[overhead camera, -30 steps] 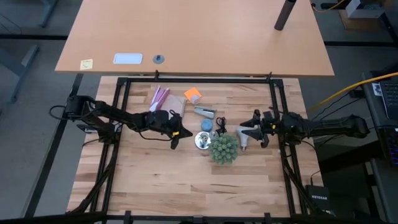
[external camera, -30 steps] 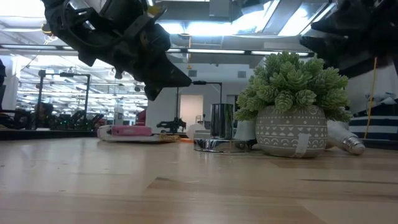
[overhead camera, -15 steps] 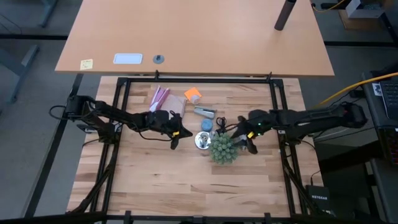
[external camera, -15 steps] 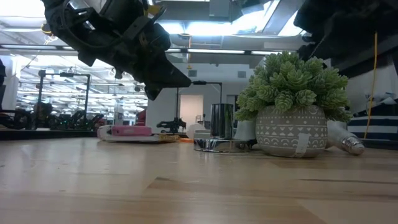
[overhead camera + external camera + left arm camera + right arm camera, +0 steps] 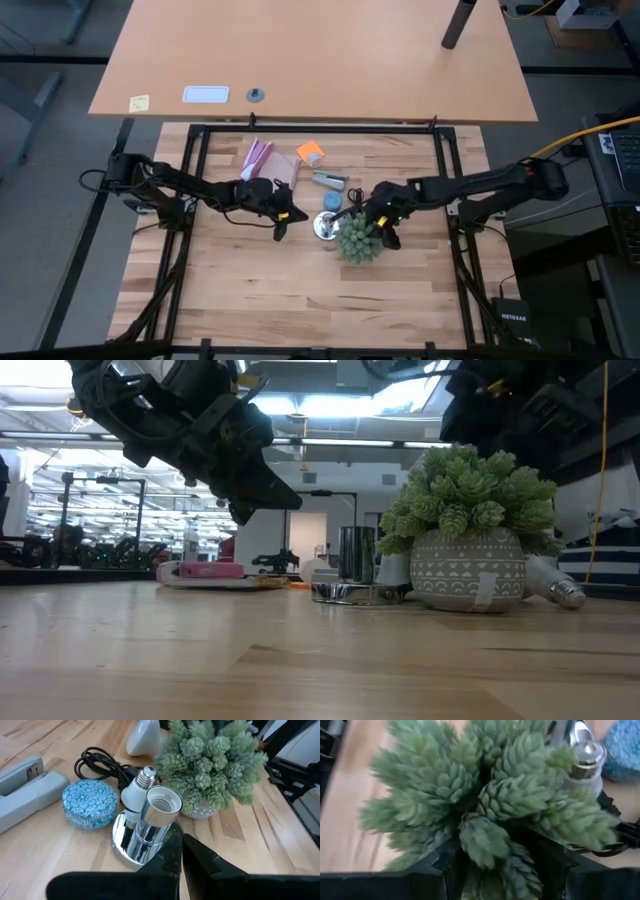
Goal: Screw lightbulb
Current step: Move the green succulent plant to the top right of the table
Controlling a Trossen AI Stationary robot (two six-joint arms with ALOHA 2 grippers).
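Lightbulb [image 5: 131,796] lies on the table [image 5: 300,290] against the silver socket [image 5: 150,832], beside the plant [image 5: 359,238]. The right tool [image 5: 383,222] hangs partly open over the plant, holding nothing. The left tool [image 5: 284,217], closed and empty, hovers beside the socket.

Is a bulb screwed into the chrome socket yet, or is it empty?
Empty. The left wrist view shows the socket with its white threaded mouth open; a bulb lies behind it on the table.

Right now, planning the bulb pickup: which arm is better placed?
Right, probably: its open gripper hangs over the plant, with the bulb lying just beside it. The left gripper is shut, by the socket.
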